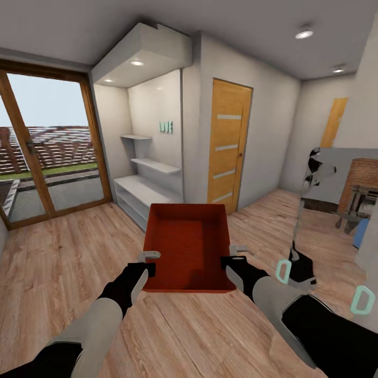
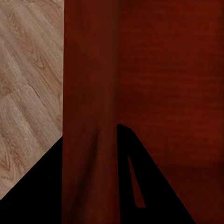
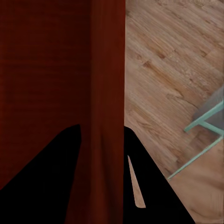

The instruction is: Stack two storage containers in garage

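An orange-red storage container [image 1: 188, 247] hangs in front of me above the light wood plank floor of the living room, held level between both arms. My left gripper [image 1: 149, 262] is shut on its left wall [image 2: 88, 116]. My right gripper [image 1: 233, 257] is shut on its right wall [image 3: 107, 93]. In each wrist view the dark fingers [image 2: 140, 186] [image 3: 60, 172] straddle the thin red wall, one inside the bin and one outside. The container's inside looks empty.
A wood-framed glass door [image 1: 47, 152] fills the left wall. White built-in shelves [image 1: 149, 173] stand straight ahead, with a wooden door [image 1: 228, 147] beside them. A red brick fireplace [image 1: 362, 181] and a teal-legged piece of furniture [image 1: 315, 273] are at the right.
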`<state>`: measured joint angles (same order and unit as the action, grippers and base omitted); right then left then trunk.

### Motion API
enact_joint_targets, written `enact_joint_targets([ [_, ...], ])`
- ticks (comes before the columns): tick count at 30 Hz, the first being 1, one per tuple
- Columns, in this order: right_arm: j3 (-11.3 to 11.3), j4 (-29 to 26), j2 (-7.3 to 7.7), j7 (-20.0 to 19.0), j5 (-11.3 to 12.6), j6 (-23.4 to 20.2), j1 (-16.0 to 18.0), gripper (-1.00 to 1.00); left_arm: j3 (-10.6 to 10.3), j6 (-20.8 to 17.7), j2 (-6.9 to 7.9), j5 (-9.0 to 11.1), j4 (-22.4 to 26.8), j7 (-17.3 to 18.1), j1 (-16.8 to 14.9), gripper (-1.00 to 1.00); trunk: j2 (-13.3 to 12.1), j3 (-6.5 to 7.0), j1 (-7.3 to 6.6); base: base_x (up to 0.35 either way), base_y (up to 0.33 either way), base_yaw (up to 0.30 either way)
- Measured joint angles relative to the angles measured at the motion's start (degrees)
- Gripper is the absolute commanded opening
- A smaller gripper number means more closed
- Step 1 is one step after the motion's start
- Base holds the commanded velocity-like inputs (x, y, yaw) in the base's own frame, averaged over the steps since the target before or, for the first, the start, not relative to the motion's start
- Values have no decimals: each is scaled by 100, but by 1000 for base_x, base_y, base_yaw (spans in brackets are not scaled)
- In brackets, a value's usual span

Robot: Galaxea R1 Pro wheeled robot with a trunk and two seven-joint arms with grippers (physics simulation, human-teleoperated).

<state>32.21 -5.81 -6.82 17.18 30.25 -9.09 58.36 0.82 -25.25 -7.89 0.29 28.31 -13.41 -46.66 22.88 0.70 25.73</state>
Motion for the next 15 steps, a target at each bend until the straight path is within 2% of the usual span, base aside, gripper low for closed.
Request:
enact_joint_targets([
  [15,0,0,0,0,0,0,0,-100,0,0,0,0,0,0,0,-100,0,0,0,322,0,0],
])
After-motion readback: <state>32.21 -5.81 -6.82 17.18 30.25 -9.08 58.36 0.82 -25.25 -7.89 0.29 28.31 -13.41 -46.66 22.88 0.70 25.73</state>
